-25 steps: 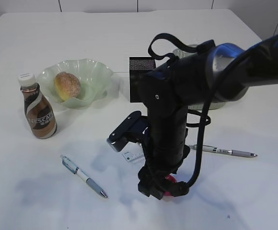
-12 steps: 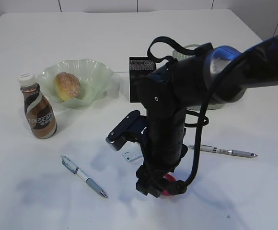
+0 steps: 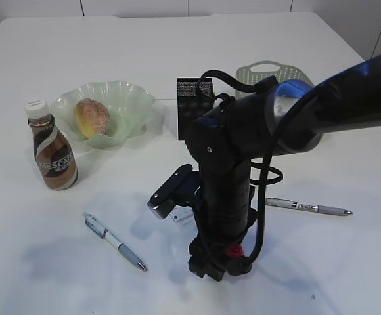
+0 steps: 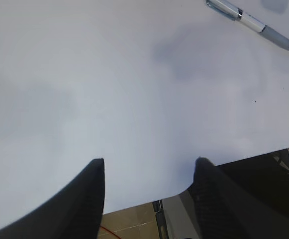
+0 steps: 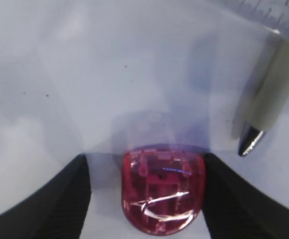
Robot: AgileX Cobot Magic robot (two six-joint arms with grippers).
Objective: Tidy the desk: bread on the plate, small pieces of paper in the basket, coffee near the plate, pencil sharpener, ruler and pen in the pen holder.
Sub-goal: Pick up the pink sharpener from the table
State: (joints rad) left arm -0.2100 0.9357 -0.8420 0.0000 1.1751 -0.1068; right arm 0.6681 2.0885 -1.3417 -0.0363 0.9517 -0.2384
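A red pencil sharpener (image 5: 163,186) lies on the table between the open jaws of my right gripper (image 5: 147,164); the right jaw is close against it and the left jaw stands apart. In the exterior view only a red sliver of the sharpener (image 3: 234,250) shows under the right gripper (image 3: 224,262). The clear ruler (image 3: 180,214) is partly hidden behind the arm. A blue-white pen (image 3: 115,241) lies at the front left and a silver pen (image 3: 307,208) at the right. My left gripper (image 4: 148,162) is open and empty over the table's front edge.
The bread (image 3: 92,117) sits on the green plate (image 3: 134,105), with the coffee bottle (image 3: 52,154) next to it on the left. The black mesh pen holder (image 3: 192,92) and green basket (image 3: 269,71) stand behind the right arm. A pen tip (image 5: 249,142) lies right of the sharpener.
My right arm has moved lower and slightly nearer, bringing the jaws down around the sharpener. The basket behind it shows more now.
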